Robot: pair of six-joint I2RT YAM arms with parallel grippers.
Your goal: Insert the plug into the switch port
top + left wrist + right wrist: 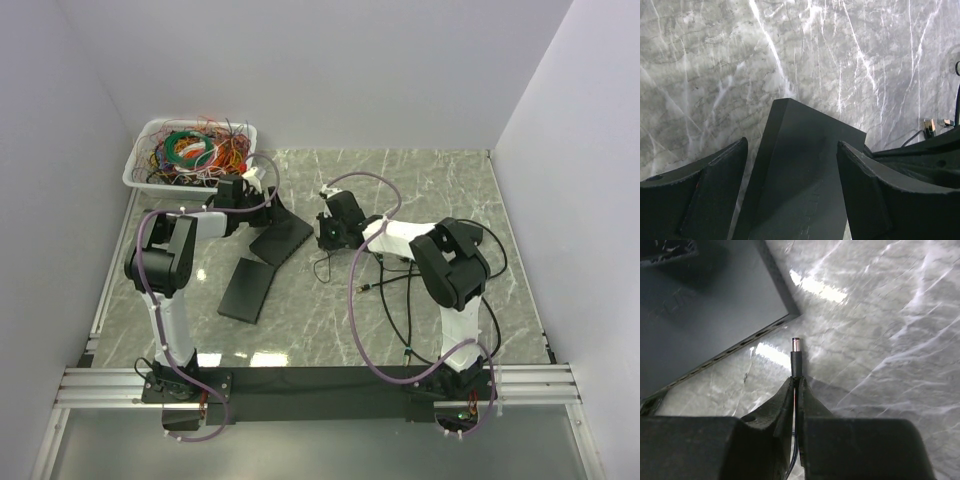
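A flat black switch (283,238) lies on the marble table, its far left corner under my left gripper (258,196). In the left wrist view the switch (800,170) runs between and beneath my spread fingers, and my left gripper (792,145) is open. My right gripper (327,232) is to the right of the switch. In the right wrist view it (796,381) is shut on a black barrel plug (796,359), whose metal tip sticks out past the fingertips. The plug tip is a short way off the switch's port edge (735,349), near its corner, and apart from it.
A second flat black box (247,288) lies in front of the switch. A white basket of coloured wires (195,150) stands at the back left. Black cables (400,295) trail over the table on the right. A small connector (929,125) lies to the right and in front of the switch.
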